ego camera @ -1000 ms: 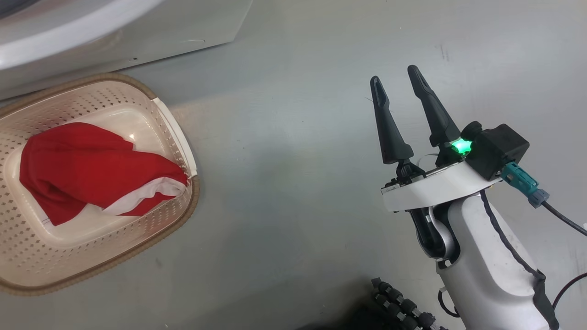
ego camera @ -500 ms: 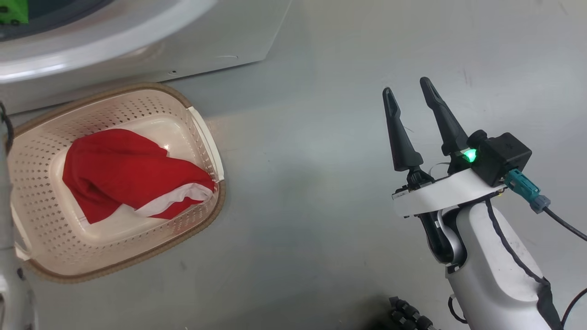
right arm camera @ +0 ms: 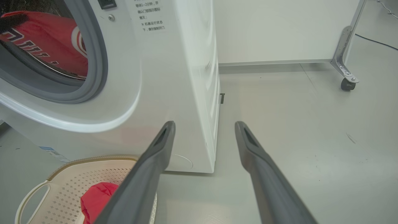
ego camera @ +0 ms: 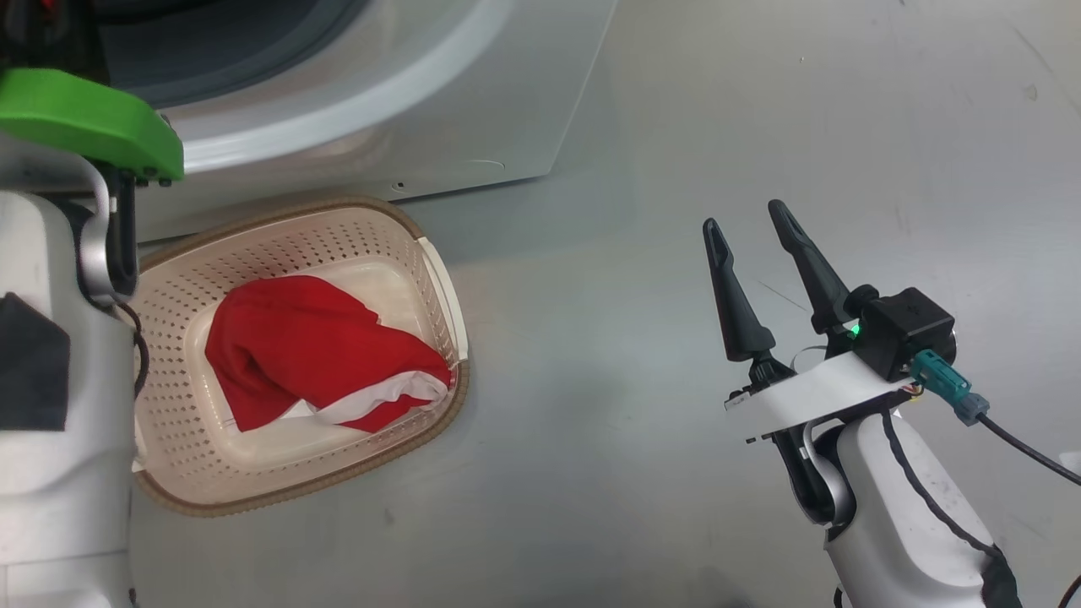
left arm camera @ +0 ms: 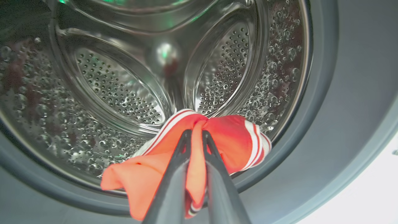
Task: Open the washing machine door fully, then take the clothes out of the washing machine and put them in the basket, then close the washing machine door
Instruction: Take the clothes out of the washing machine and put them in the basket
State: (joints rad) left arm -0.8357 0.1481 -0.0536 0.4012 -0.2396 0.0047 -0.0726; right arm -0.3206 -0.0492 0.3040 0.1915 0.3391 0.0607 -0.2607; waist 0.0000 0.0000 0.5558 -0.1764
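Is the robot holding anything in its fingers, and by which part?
The left gripper pinches a red garment by a bunched fold near its white-striped edge. The right gripper holds nothing.

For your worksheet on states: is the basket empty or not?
Not empty: a red garment with white trim lies inside the basket, on its bottom.

I work in what looks like a test lab. The washing machine (right arm camera: 174,77) stands on a bare grey floor (right arm camera: 295,124), near a white partition (right arm camera: 279,31) on a castor (right arm camera: 346,84).
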